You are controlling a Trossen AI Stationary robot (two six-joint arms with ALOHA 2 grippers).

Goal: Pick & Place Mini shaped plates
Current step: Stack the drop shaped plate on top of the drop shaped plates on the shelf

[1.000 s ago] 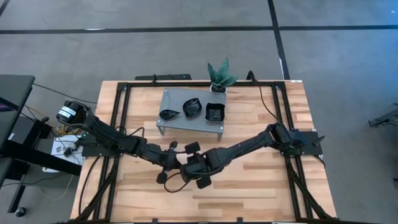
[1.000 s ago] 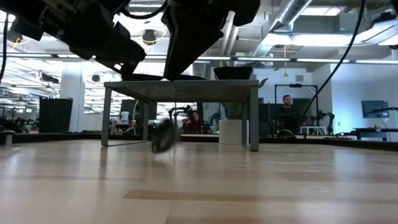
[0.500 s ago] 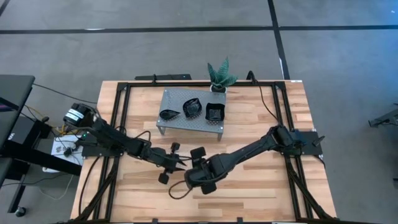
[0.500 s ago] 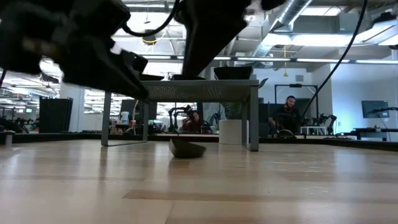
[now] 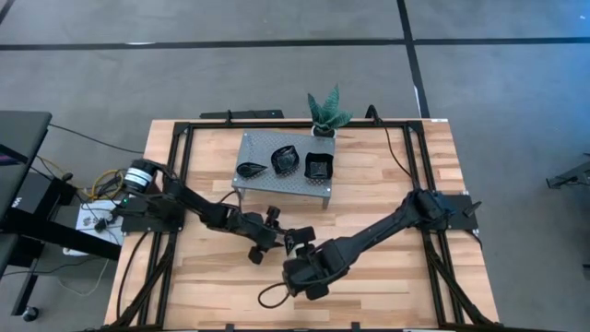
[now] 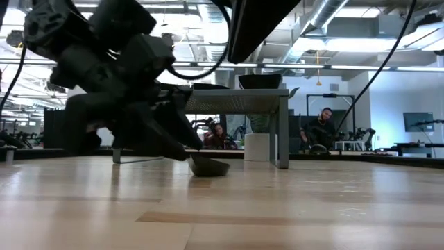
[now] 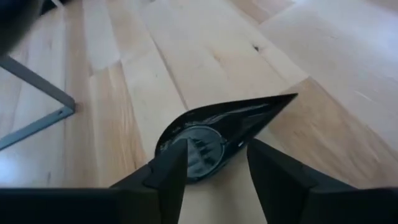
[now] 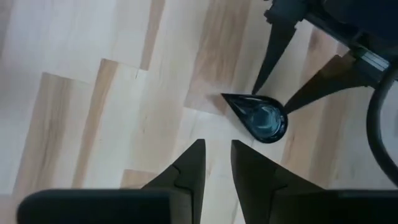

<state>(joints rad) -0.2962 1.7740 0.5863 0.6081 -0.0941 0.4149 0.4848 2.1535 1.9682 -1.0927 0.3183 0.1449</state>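
Black teardrop plate [image 7: 211, 140] lay on the worktop [image 5: 387, 277] between the spread fingers of the left end effector [image 7: 211, 165], ungripped. Right end effector [image 8: 214, 163] hovered near, part-open, empty. Next: close and lift.

A grey perforated metal stand [image 5: 281, 171] sits on the light wooden bench [image 5: 387, 277], a small green potted plant [image 5: 326, 114] just behind it.
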